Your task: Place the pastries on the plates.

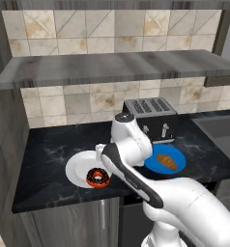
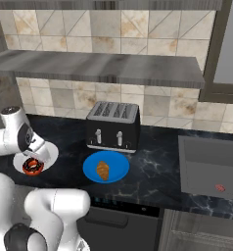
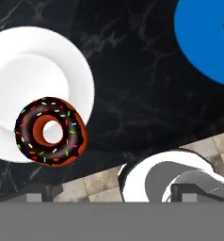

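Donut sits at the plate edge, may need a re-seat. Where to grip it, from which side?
Come straight down on the donut and pinch one side of the ring, one finger through its hole: it lies flat on the white plate, overhanging the rim.

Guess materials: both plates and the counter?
White plate: glossy, ceramic-like, soft sheen on its raised rim. Blue plate: flat, even colour, no highlights; matte plastic or glazed, unclear. Counter: polished black stone look, pale marble-like veining.

You face a black marbled counter [image 1: 49,159] backed by beige tiled wall [image 1: 78,103], with a grey wood-grain shelf [image 1: 112,67] above, a black toaster [image 2: 113,125] against the tiles and a grey sink [image 2: 209,166] to the right.
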Tool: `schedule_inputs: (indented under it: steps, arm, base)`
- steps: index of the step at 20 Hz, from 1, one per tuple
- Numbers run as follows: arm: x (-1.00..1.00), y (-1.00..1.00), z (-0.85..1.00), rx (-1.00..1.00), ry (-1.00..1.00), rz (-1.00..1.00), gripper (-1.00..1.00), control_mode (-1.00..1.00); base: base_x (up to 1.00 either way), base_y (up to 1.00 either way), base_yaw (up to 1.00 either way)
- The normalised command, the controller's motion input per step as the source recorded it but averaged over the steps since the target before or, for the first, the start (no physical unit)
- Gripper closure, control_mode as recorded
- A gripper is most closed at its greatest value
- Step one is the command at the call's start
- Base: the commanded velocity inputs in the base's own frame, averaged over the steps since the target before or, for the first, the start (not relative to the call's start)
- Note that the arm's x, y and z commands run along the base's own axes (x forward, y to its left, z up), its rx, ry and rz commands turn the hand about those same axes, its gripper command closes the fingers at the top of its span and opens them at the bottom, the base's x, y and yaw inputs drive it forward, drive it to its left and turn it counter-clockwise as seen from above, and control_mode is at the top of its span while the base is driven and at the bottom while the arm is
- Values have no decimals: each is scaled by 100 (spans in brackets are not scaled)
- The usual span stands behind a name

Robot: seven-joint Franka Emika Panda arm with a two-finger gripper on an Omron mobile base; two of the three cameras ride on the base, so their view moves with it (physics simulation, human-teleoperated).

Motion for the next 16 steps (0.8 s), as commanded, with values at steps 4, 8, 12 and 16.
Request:
schedule_inputs:
  steps: [4, 8, 12, 16]
  arm:
    - [-100, -66, 9, 1, -6, 22, -100, -100]
    - [-100, -61, 8, 0, -6, 26, -100, -100]
    - [-94, -70, 24, 8, -6, 24, -100, -100]
    - [-59, -78, 29, 14, 0, 14, -100, -100]
  base:
    - [0, 0, 0]
    - [0, 0, 0]
    - [0, 0, 0]
    - [0, 0, 0]
